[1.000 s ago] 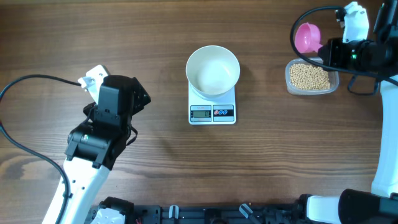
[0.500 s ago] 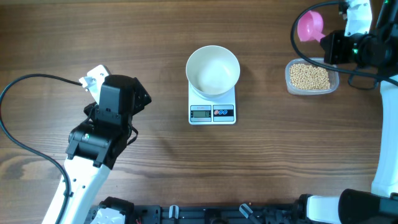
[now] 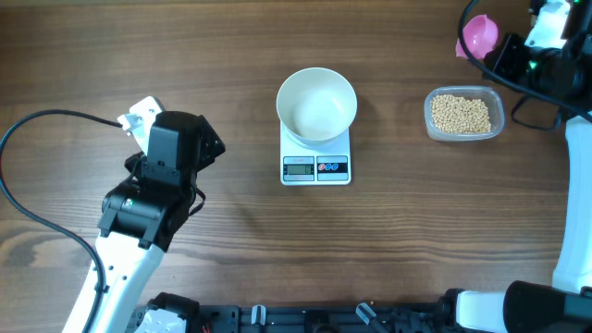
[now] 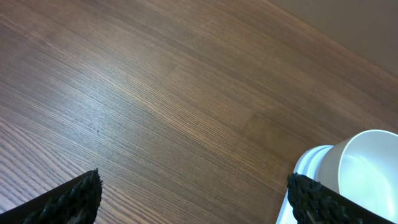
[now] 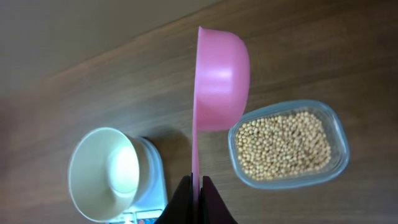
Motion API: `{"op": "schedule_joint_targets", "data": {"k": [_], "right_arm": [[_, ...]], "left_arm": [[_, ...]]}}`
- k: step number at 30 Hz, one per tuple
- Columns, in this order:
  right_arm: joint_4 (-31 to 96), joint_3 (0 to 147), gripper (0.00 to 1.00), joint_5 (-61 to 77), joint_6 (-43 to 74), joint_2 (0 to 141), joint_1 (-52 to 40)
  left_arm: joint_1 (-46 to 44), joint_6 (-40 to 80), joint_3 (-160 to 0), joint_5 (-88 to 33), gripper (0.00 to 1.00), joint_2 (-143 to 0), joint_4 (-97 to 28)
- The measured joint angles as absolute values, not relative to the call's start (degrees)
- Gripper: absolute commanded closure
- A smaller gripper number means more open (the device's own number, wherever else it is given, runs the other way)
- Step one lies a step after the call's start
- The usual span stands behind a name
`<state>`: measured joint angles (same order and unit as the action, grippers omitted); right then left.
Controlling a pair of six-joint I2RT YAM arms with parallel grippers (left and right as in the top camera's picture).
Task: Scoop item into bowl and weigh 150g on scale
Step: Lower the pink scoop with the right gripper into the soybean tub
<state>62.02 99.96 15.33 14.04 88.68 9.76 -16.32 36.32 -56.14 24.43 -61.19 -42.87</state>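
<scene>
The beans (image 3: 462, 114) lie heaped in a clear plastic tub (image 3: 431, 118) on the right side of the wooden counter (image 3: 231, 55), untouched by either arm. The right fingers (image 5: 182, 200) are well clear of them. They are pressed tightly together on the thin handle of a pink scoop (image 3: 480, 34), which they hold up off the counter. From overhead, the scoop's cup shows just past the tub's far edge and apart from the beans. In the right wrist view the cup appears edge-on, turned on its side, with the tub of beans just beside it. The white bowl (image 3: 317, 104) sits on top of the scale (image 3: 315, 167) near the middle of the counter, well apart from the tub on its right. The scale's display and buttons face the near edge. The left fingers (image 4: 74, 196) are spread wide with nothing between them. They rest far out on the left side, pointing toward the bowl and scale but well short of them.
</scene>
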Motion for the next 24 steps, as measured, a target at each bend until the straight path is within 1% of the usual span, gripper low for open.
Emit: {"op": "schedule_joint_targets", "data": {"k": [7, 15, 18, 24], "right_arm": [[61.8, 100.0, 0.96, 14.9, 19.5, 88.7, 9.8], [59.9, 100.0, 0.96, 12.8, 19.2, 88.7, 9.8], [57.9, 100.0, 0.96, 11.7, 15.9, 88.7, 9.8], [56.5, 100.0, 0.96, 6.8, 2.4, 88.7, 9.8]], "left_arm": [[-16.3, 36.3, -56.1, 24.4, 0.00, -61.2, -42.9], [-16.3, 36.3, -56.1, 24.4, 0.00, -61.2, -42.9], [-16.3, 36.3, -56.1, 24.4, 0.00, -61.2, -42.9], [-16.3, 36.3, -56.1, 24.4, 0.00, -61.2, -42.9]]}}
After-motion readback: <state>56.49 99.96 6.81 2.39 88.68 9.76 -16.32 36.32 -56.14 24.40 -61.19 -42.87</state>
